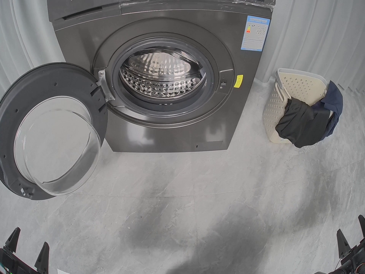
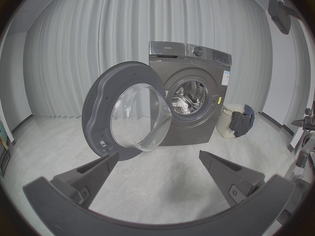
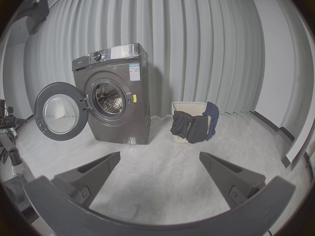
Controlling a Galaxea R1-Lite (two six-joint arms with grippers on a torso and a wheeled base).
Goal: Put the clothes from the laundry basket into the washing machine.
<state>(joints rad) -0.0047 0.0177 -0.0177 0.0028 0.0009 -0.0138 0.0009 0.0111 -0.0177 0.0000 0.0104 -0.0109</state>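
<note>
The door (image 1: 49,134) of the washer (image 1: 171,134) hangs wide open, so things can go into the drum (image 1: 161,78). The clothes (image 1: 300,124) droop over the rim of the basket (image 1: 273,111) beside the washer, easy to grab. The left gripper (image 2: 158,153) and right gripper (image 3: 159,154) sit well back, fingers wide, holding nothing.

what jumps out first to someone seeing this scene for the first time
The grey washing machine against the curtain, its round door swung wide open toward the robot's left and the shiny drum showing. Next, the pale laundry basket on the floor right of the machine, with a black garment and a navy garment draped over its rim.
</note>
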